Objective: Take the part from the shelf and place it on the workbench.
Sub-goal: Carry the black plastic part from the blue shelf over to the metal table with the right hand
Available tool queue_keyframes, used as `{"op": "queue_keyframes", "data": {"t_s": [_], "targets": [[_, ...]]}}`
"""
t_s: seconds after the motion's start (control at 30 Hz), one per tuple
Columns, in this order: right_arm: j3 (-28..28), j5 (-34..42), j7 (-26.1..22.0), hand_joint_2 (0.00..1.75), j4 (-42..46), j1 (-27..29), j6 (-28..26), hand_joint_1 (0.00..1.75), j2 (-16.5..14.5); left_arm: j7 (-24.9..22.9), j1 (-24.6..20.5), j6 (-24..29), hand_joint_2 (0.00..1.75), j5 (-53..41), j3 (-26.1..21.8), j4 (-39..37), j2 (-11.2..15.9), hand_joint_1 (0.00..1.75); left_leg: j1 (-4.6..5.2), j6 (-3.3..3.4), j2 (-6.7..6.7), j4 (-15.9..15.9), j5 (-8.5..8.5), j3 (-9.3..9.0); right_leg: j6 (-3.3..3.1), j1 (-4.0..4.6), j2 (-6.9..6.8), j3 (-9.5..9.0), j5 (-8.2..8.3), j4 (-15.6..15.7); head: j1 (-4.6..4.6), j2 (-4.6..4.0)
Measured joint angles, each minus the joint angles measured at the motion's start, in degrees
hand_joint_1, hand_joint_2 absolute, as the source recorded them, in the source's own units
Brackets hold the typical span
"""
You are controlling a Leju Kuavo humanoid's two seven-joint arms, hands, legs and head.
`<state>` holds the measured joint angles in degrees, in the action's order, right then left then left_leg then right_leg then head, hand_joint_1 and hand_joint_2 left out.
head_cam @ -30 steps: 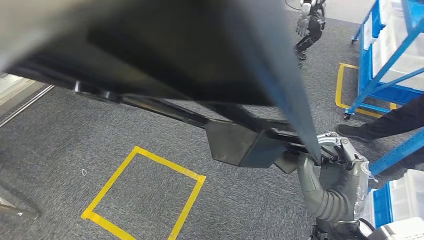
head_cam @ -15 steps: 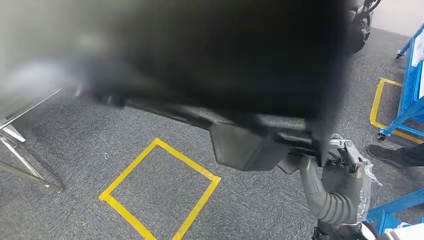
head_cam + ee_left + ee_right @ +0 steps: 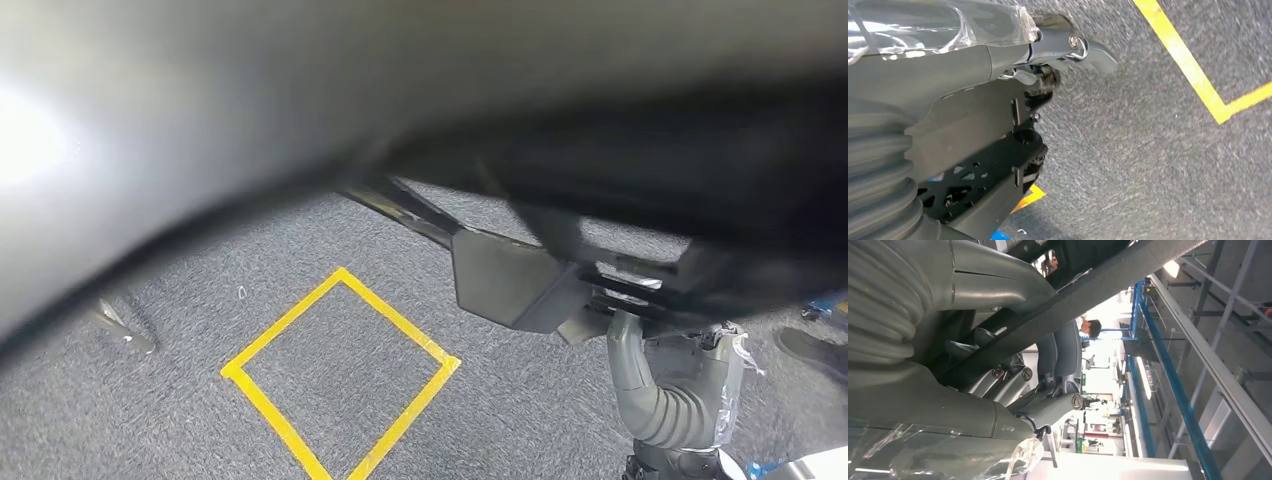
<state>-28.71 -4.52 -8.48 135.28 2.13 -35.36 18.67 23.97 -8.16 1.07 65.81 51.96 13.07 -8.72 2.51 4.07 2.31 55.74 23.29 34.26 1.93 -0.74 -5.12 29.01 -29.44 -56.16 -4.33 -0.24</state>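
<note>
A large black part [image 3: 520, 285] spreads across the upper portion of the head view, so close to the camera that most of it is blurred. Its sharper portion is a grey, box-shaped bracket with thin black bars running off it. The part is held up in the air above grey carpet [image 3: 150, 420] marked with a square of yellow tape [image 3: 340, 375].

The right hand [image 3: 690, 355] comes up from below at the right and grips the part's lower edge, its fingers closed around a black bar. In the right wrist view those fingers [image 3: 1048, 390] curl over a dark textured bar of the part [image 3: 1073, 300] (blue racking [image 3: 1168, 375] stands behind).

In the left wrist view the left hand [image 3: 998, 65] presses against the part's black perforated frame [image 3: 988, 175], fingers [image 3: 1088, 47] open.
</note>
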Motion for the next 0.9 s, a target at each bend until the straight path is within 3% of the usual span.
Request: {"op": "queue_keyframes", "data": {"t_s": [0.03,0.1,0.17,0.2,0.23,0.27,0.33,0.4,0.47,0.5,0.53,0.6,0.7,0.73,0.77,0.8,0.83,0.9], "targets": [[0.21,0.01,-0.03,1.75,-0.04,0.08,0.00,1.75,-0.08,-0.05,0.07,0.01,1.75,-0.03,0.02,0.00,-0.02,0.00,-0.19,0.08,-0.50,-0.45,-0.20,-0.25,0.22,-0.04,0.15,-0.15,-0.22,-0.03,0.01,0.00],[0.65,-0.04,-0.08,1.75,-0.05,0.29,0.00,1.75,-0.14,-0.13,0.11,-0.01,1.75,-0.16,0.08,0.00,-0.05,0.00,-0.78,0.40,-1.49,-1.49,-0.64,-1.03,0.56,-0.06,2.15,0.74,-2.07,-2.65,0.06,0.01],[1.03,-0.08,-0.10,1.75,-0.05,0.67,0.00,1.75,-0.19,-0.16,0.07,-0.04,1.75,-0.31,0.28,0.00,-0.08,0.00,-1.11,0.63,-2.49,-1.79,-0.73,-1.42,0.81,-0.14,4.40,4.37,-5.54,-9.86,0.20,0.02],[1.18,-0.07,-0.11,1.75,-0.05,0.88,0.00,1.75,-0.20,-0.16,0.06,-0.05,1.75,-0.37,0.42,0.00,-0.08,0.00,-1.16,0.67,-3.06,-1.78,-0.69,-1.45,0.98,-0.18,4.73,6.50,-6.78,-13.58,0.28,0.02],[1.29,-0.07,-0.10,1.75,-0.05,1.05,0.00,1.75,-0.22,-0.17,0.05,-0.06,1.75,-0.41,0.57,0.00,-0.09,0.00,-1.23,0.67,-3.69,-1.76,-0.66,-1.49,1.16,-0.28,4.82,8.12,-7.13,-16.03,0.31,0.02],[1.38,-0.08,-0.09,1.75,-0.05,1.17,0.00,1.75,-0.22,-0.17,0.06,-0.07,1.75,-0.45,0.68,0.00,-0.09,0.00,-1.33,0.61,-4.31,-1.70,-0.60,-1.56,1.36,-0.41,4.83,8.71,-6.30,-16.29,0.31,0.02],[1.58,-0.14,-0.04,1.75,-0.05,1.22,0.00,1.75,-0.24,-0.16,0.04,-0.10,1.75,-0.51,0.83,0.00,-0.09,0.00,-1.68,0.21,-5.54,-1.37,-0.35,-1.74,1.89,-0.87,5.24,6.44,-1.94,-10.24,0.31,0.02],[1.79,-0.22,0.04,1.75,-0.07,1.20,0.00,1.75,-0.30,-0.14,0.02,-0.15,1.75,-0.50,0.87,0.00,-0.04,0.00,-1.78,-0.59,-6.61,-0.47,0.18,-1.51,2.26,-1.33,6.82,3.38,1.26,-3.17,0.34,0.01],[1.94,-0.24,0.17,1.75,-0.09,1.20,0.00,1.75,-0.40,-0.09,0.03,-0.20,1.75,-0.41,0.91,0.00,0.01,0.00,-1.72,-1.27,-7.31,0.05,0.42,-1.06,1.69,-1.30,7.59,2.53,1.76,-0.97,0.35,0.01],[1.98,-0.25,0.24,1.75,-0.09,1.18,0.00,1.75,-0.45,-0.07,0.04,-0.21,1.75,-0.34,0.93,0.00,0.02,0.00,-1.81,-1.46,-7.56,0.08,0.37,-0.89,1.10,-1.20,7.13,2.59,1.89,-0.93,0.34,0.01],[2.02,-0.25,0.26,1.75,-0.09,1.15,0.00,1.75,-0.52,-0.05,0.07,-0.21,1.75,-0.25,0.93,0.00,0.07,0.00,-1.90,-1.66,-7.55,0.19,0.44,-0.81,0.73,-1.13,6.72,2.57,1.97,-0.91,0.31,0.01],[2.09,-0.26,0.26,1.75,-0.10,1.08,0.00,1.75,-0.68,-0.05,0.08,-0.21,1.75,-0.09,0.96,0.00,0.14,0.00,-2.03,-2.18,-6.10,2.85,2.04,0.35,0.07,-1.13,5.88,2.48,2.09,-0.80,0.15,0.01],[2.11,-0.26,0.23,1.75,-0.11,1.10,0.00,1.75,-0.92,-0.05,0.07,-0.19,1.75,0.04,1.05,0.00,0.15,0.00,-2.22,-2.92,-3.42,14.20,7.32,5.83,-0.43,-0.84,4.48,2.45,1.94,-0.77,-0.02,0.00],[2.11,-0.25,0.20,1.75,-0.12,1.09,0.00,1.75,-1.01,-0.06,0.07,-0.19,1.75,0.07,1.10,0.00,0.15,0.00,-2.27,-2.95,-3.17,17.16,8.24,7.36,-0.50,-0.72,3.95,2.43,1.87,-0.77,-0.02,0.00],[2.11,-0.24,0.15,1.75,-0.14,1.08,0.00,1.75,-1.08,-0.06,0.07,-0.19,1.75,0.11,1.14,0.00,0.15,0.00,-2.26,-2.82,-3.08,17.89,8.04,7.80,-0.57,-0.60,3.43,2.39,1.78,-0.77,-0.02,0.00],[2.11,-0.22,0.09,1.75,-0.15,1.06,0.00,1.75,-1.16,-0.06,0.07,-0.17,1.75,0.16,1.16,0.00,0.16,0.00,-2.19,-2.56,-2.97,16.21,6.83,7.02,-0.60,-0.50,2.94,2.30,1.69,-0.77,-0.02,0.00],[2.11,-0.22,0.01,1.75,-0.17,1.03,0.00,1.75,-1.26,-0.06,0.06,-0.14,1.75,0.20,1.19,0.00,0.16,0.00,-2.01,-2.16,-2.60,12.42,4.90,5.13,-0.59,-0.43,2.50,2.14,1.57,-0.76,-0.02,0.00],[2.11,-0.14,-0.20,1.75,-0.26,1.01,0.00,1.75,-1.42,-0.07,0.02,-0.07,1.75,0.16,1.22,0.00,0.20,0.00,-1.15,-1.14,-0.51,3.84,1.67,0.86,-0.45,-0.33,1.77,1.86,1.33,-0.70,-0.02,0.00]]}}
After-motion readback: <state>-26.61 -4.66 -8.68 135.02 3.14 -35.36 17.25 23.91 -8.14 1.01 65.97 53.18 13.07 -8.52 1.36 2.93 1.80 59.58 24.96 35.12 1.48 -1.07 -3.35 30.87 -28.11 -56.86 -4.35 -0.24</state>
